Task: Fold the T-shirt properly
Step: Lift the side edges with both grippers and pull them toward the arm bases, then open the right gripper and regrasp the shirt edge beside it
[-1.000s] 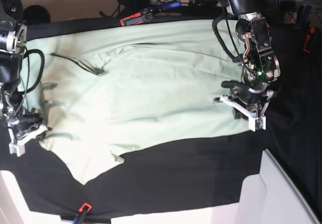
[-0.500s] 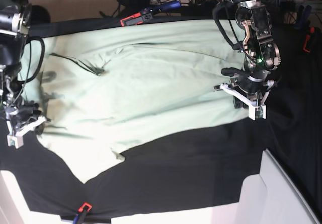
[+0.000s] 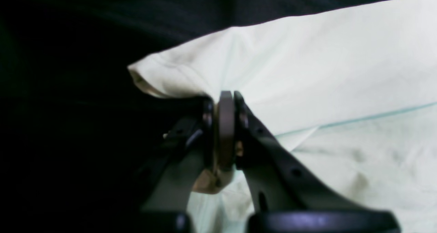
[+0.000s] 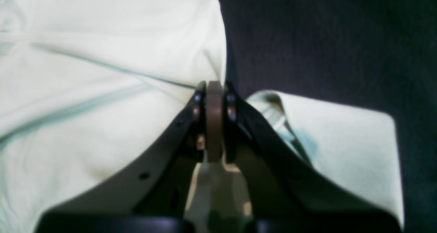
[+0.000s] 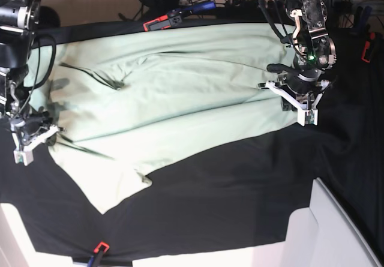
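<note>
One pale mint-green cotton T-shirt [image 5: 168, 93] lies spread across the upper middle of one black cloth [image 5: 240, 201], its two opposite edges pinched by two clenched grippers, the left gripper [image 5: 298, 102] at frame right and the right gripper [image 5: 29, 140] at frame left, apparently to carry one long edge over for a lengthwise fold.

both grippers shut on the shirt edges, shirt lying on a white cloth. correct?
One thing is off: the cloth under the T-shirt is black, not white; the base view shows the black cloth around the shirt. The rest holds: the left gripper and the right gripper are each shut on the shirt's edge, as the wrist views show.
</note>
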